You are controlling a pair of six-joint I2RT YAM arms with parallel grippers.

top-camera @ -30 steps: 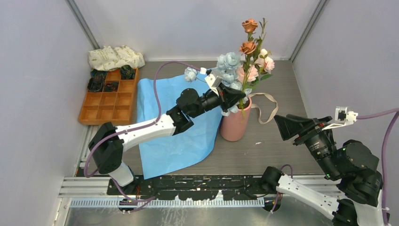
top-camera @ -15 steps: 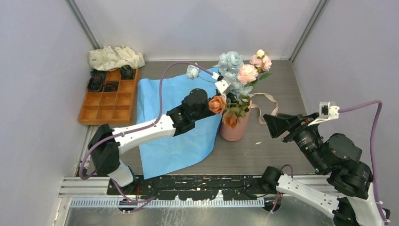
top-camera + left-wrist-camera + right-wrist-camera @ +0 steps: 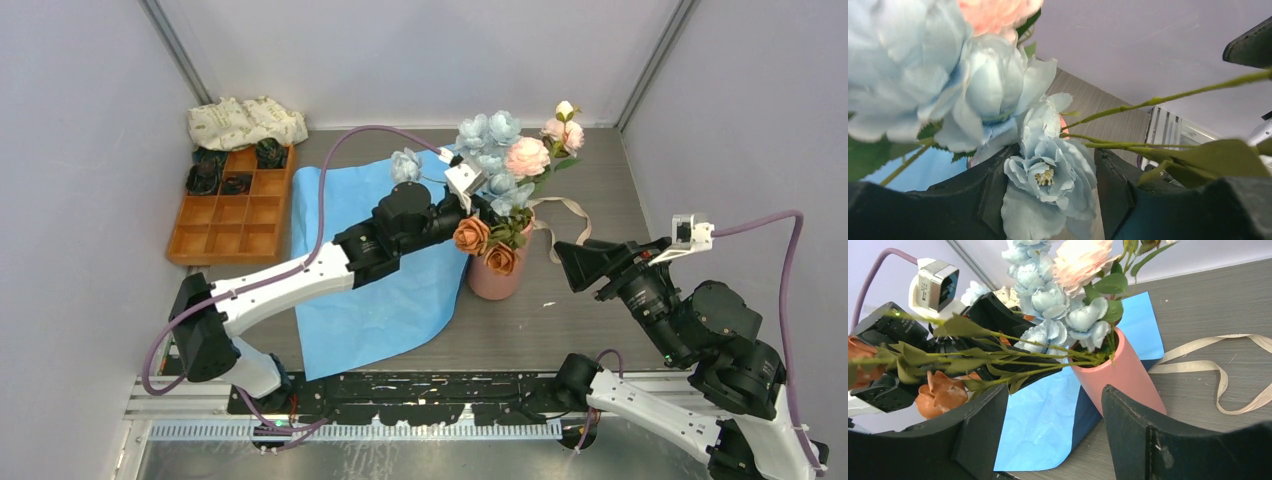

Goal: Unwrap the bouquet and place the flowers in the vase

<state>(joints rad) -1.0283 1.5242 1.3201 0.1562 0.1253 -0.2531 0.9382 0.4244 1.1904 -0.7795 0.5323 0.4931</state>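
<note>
Flowers (image 3: 492, 138) stand upright in vase (image 3: 490, 284), orange roses (image 3: 472, 234) tipped sideways; left gripper (image 3: 1050, 170), right gripper (image 3: 1054, 395) seemingly released.

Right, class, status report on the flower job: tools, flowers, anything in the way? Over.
Left tool open, blue bloom between its jaws. Right tool open, empty. Flowers in vase, orange roses drooping over rim. Ribbon loose beside vase.

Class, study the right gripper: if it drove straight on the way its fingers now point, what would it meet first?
The right gripper, fingers open, would most likely meet the vase directly ahead. Depth is unclear; the drooping flower stems might brush it first.
</note>
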